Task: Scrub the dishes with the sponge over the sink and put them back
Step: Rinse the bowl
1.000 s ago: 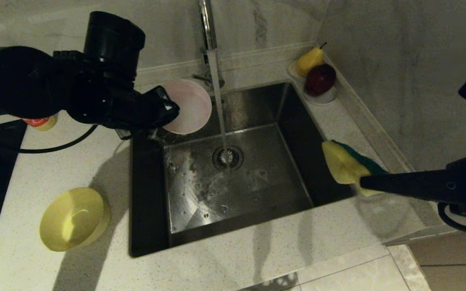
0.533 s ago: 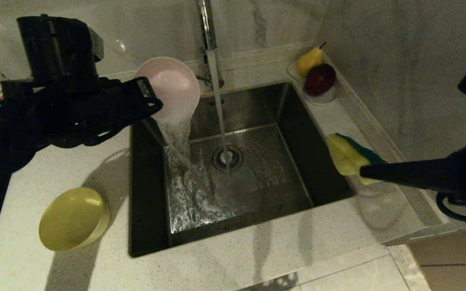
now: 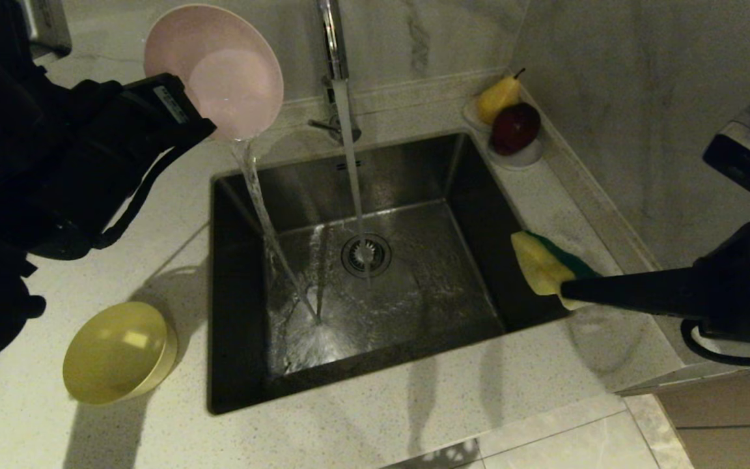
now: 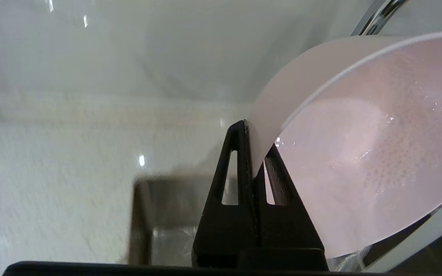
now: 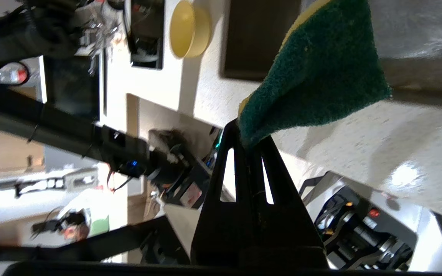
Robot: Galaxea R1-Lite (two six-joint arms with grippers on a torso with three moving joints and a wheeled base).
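Observation:
My left gripper is shut on the rim of the pale pink bowl, one of the dishes. It holds the bowl high above the sink's back left corner, tipped on edge. A thin stream of water runs from the bowl into the steel sink. In the left wrist view the fingers pinch the pink bowl by its wall. The yellow bowl rests on the counter left of the sink. My right gripper is shut on the sponge, green face on yellow, over the sink's right edge.
The chrome faucet runs a steady stream onto the drain strainer. A white fruit dish with a pear and a red apple sits at the counter's back right corner. The wall stands close on the right.
My left arm has lifted the pink bowl up and to the left and tipped it, and the water in it now pours into the sink. The right gripper and sponge have hardly moved.

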